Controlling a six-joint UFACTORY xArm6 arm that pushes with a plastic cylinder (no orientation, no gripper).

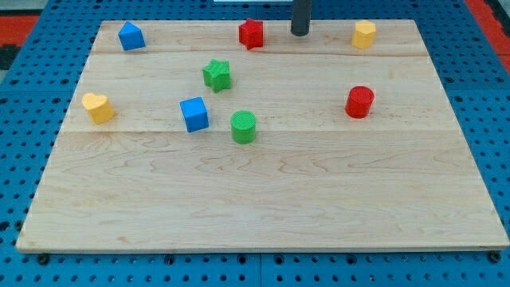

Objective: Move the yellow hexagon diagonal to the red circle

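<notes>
The yellow hexagon (364,34) sits near the board's top edge at the view's right. The red circle (359,102) stands below it, toward the view's right middle. My tip (300,33) rests on the board near the top edge, left of the yellow hexagon and just right of the red star (252,33). The tip touches no block.
A blue house-shaped block (131,36) is at the top left. A green star (217,74), a blue cube (194,114) and a green circle (244,127) cluster left of centre. A yellow heart (98,107) lies near the left edge. The wooden board (263,207) lies on blue pegboard.
</notes>
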